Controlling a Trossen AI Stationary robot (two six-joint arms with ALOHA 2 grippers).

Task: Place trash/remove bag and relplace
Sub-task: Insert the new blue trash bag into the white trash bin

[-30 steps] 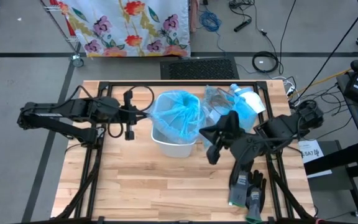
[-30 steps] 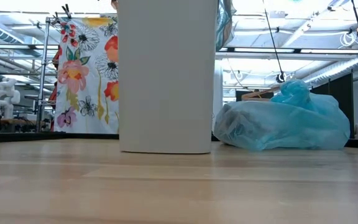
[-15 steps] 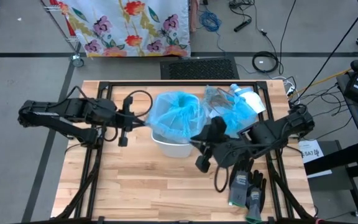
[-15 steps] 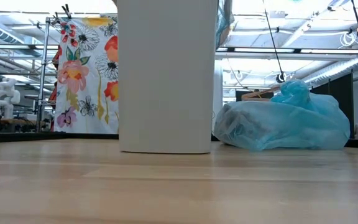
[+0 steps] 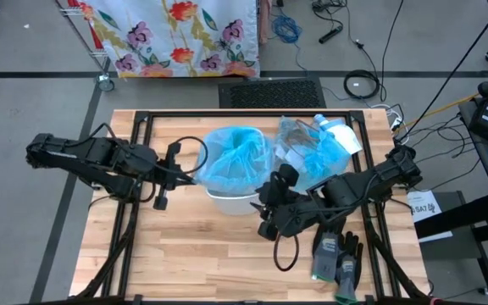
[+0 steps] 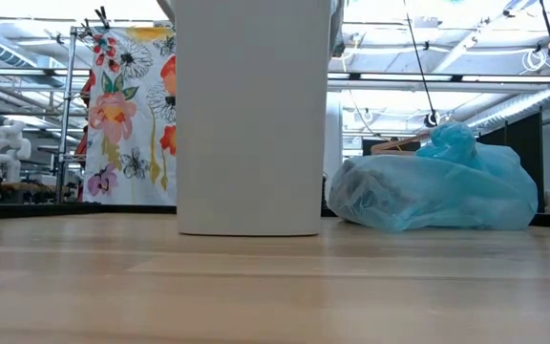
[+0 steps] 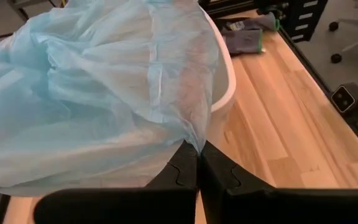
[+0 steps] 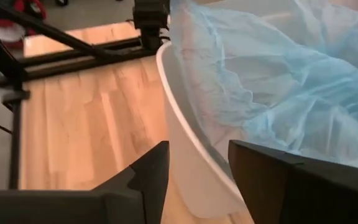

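Note:
A white bin (image 5: 231, 196) stands mid-table, also in the low view (image 6: 251, 115). A light blue bag (image 5: 240, 157) is spread over its mouth. My left gripper (image 5: 195, 175) is at the bin's left side, shut on the bag's edge. My right gripper (image 5: 265, 203) is open at the bin's near right side. In the right wrist view (image 8: 197, 171) its fingers stand on either side of the bin's rim (image 8: 179, 106). A full, tied blue bag (image 5: 312, 151) lies on the table at the far right (image 6: 433, 186). No loose trash scraps show. My left gripper pinches the blue bag's edge (image 7: 194, 142) between its two fingertips, outside the bin's left rim. The fingers come slanting down from the table's left. The film runs from the pinch up over the bin's rim (image 7: 225, 93), drawn into a point at the fingers.
A pair of grey-black gloves (image 5: 337, 258) lies near the table's near right corner. A blue-and-white packet (image 5: 339, 135) lies at the far right behind the full bag. Bare wood lies along the near edge and at the near left.
My left gripper has gone toward the table's near edge, still shut on the bag's edge, pulling it that way along the bin's left side. My right gripper has gone left toward the bin. The bin has slid a little to the left.

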